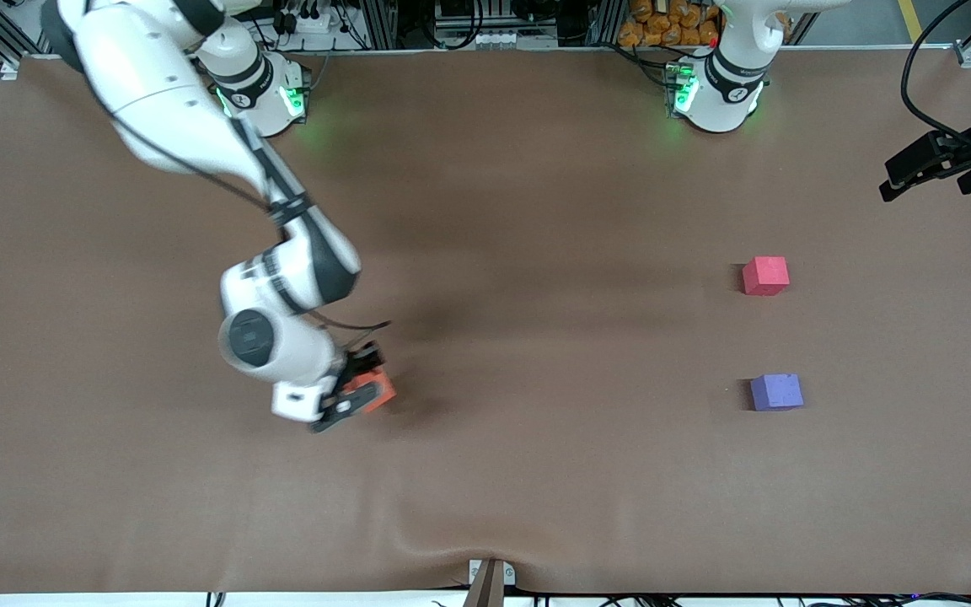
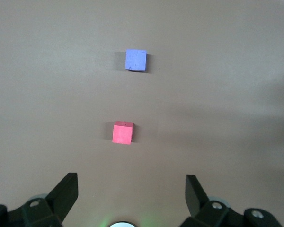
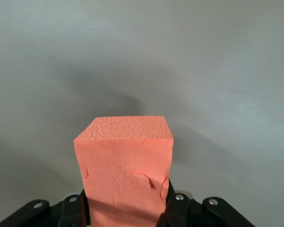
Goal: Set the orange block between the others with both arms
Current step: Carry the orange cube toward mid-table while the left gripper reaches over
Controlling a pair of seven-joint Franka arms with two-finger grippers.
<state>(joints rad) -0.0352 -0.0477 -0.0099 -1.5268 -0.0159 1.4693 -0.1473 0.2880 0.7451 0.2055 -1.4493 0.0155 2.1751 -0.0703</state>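
Observation:
The orange block [image 1: 376,389] [image 3: 125,161] is pinched in my right gripper [image 1: 356,394] [image 3: 126,204], which is shut on it low at the table, toward the right arm's end. The foam is creased where the fingers [image 3: 174,203] squeeze it. The others lie toward the left arm's end: the pinkish-red cube [image 1: 765,276] [image 2: 122,133], and the purple-blue cube [image 1: 776,392] [image 2: 136,60] nearer the front camera, with a bare gap between them. My left gripper [image 1: 928,169] [image 2: 131,182] hangs open and holds nothing, up in the air at the left arm's end of the table.
A brown cloth [image 1: 536,472] covers the whole table and bulges in a fold [image 1: 452,552] at its front edge, next to a clamp [image 1: 488,582]. A black cable [image 1: 915,76] loops near the left arm's end.

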